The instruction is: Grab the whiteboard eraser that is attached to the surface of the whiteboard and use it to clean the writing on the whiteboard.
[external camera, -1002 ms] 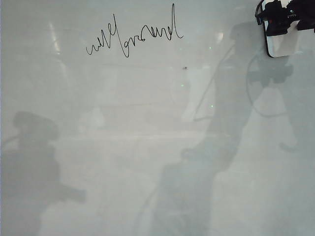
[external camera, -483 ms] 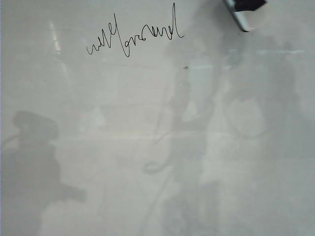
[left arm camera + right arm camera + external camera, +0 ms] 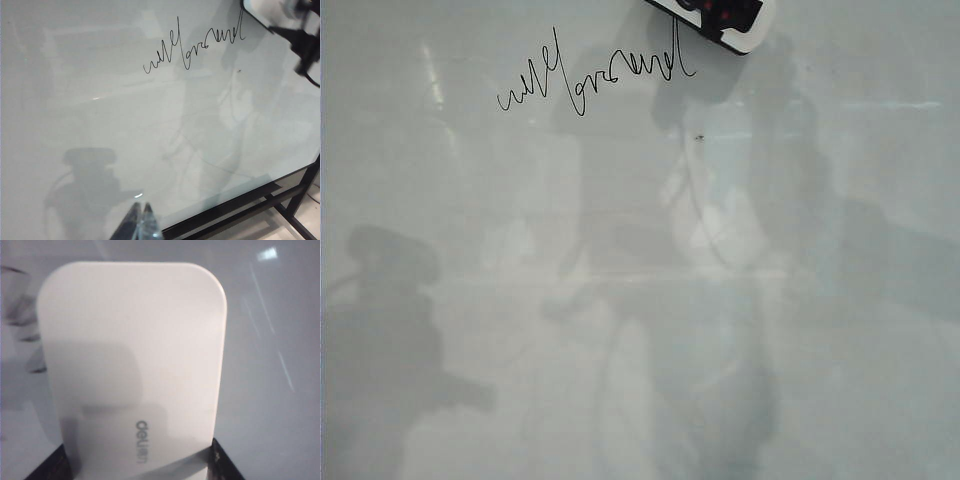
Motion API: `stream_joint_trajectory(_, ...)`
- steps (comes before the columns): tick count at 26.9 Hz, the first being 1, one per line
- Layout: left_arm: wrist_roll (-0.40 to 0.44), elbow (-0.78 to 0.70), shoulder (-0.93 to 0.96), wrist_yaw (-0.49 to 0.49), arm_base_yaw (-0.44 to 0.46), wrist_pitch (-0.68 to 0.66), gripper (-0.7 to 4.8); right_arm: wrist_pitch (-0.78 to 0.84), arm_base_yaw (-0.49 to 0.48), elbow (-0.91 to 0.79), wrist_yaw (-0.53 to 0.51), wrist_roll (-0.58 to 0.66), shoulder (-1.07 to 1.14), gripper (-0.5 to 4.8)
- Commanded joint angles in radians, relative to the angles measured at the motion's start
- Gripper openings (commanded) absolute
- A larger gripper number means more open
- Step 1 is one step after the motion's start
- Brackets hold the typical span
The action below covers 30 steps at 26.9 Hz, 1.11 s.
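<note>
The whiteboard point(image 3: 640, 300) fills the exterior view. The writing point(image 3: 590, 75), one line of thin black cursive, runs across its upper left part. My right gripper point(image 3: 140, 467) is shut on the whiteboard eraser point(image 3: 132, 360), a white rounded block with a dark finger point(image 3: 225, 465) at each side. In the exterior view the whiteboard eraser point(image 3: 752, 30) is tilted at the top edge, just right of the writing's last stroke. My left gripper point(image 3: 142, 225) hangs over the board's near part, fingertips together and holding nothing. Its view also shows the writing point(image 3: 195, 47) and the whiteboard eraser point(image 3: 267, 10).
A black metal frame point(image 3: 240, 210) runs under the board's edge in the left wrist view. A tiny dark speck point(image 3: 698, 137) sits below the writing's right end. Grey shadows of the arms lie across the board.
The right gripper has carried the eraser left along the top of the board, from the right corner to beside the writing's end, and turned it. The left arm has stayed still.
</note>
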Motion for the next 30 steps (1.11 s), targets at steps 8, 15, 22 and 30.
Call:
stream_joint_trajectory(8,0.000,0.002,0.000,0.001,0.000,0.008,-0.02,-0.091,0.022,0.169,-0.055,-0.002,0.143,1.80)
stream_joint_trajectory(15,-0.002,0.003,0.000,0.002,0.000,0.009,-0.02,-0.091,0.042,0.169,-0.079,0.004,0.257,1.81)
stream_joint_trajectory(22,-0.008,0.003,0.000,0.001,0.000,0.011,-0.02,-0.091,0.080,0.169,-0.184,0.061,0.318,1.80)
stream_joint_trajectory(30,-0.008,0.003,0.000,0.001,0.000,0.041,-0.02,0.096,0.172,0.178,-0.055,-0.208,0.318,1.80)
